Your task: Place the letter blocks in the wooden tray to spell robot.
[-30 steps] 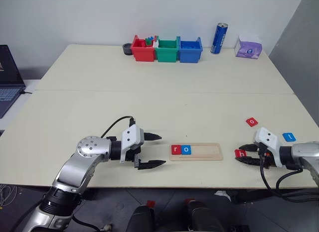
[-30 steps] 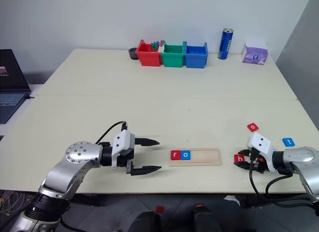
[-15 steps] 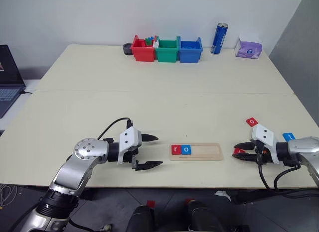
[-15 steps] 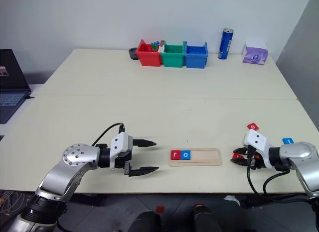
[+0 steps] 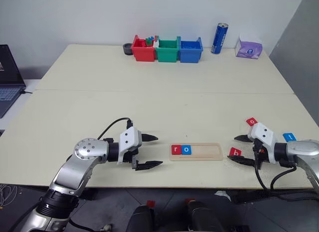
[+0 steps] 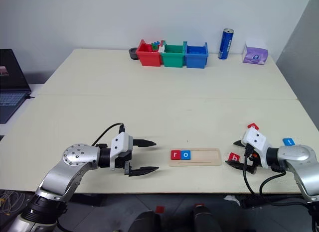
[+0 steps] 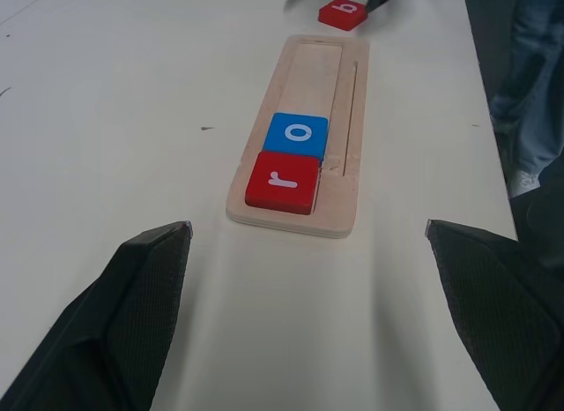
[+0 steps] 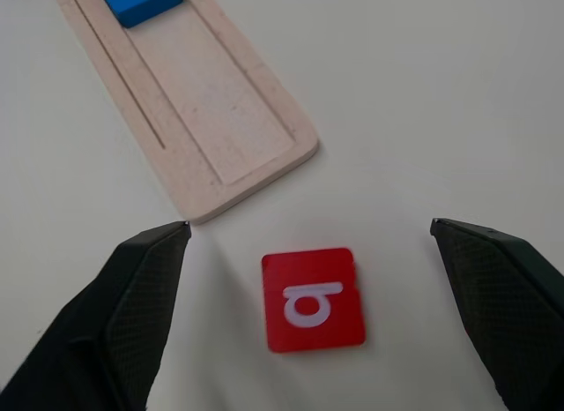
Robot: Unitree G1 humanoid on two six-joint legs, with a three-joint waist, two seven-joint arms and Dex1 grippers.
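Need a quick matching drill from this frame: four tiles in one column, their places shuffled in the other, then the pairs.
Things:
1. red r block
2. blue o block
3. red b block
4. blue t block

Places:
A. on the table between the right tool's open fingers
B. second slot of the wooden tray
C. on the table beyond the right arm
D. first slot at the tray's left end

Pairs: 1-D, 2-B, 3-A, 4-C

Right tool point(image 5: 240, 149) now spread wide, red b block point(image 5: 235, 152) released flat on the table, nearer the wooden tray point(image 5: 207, 152).
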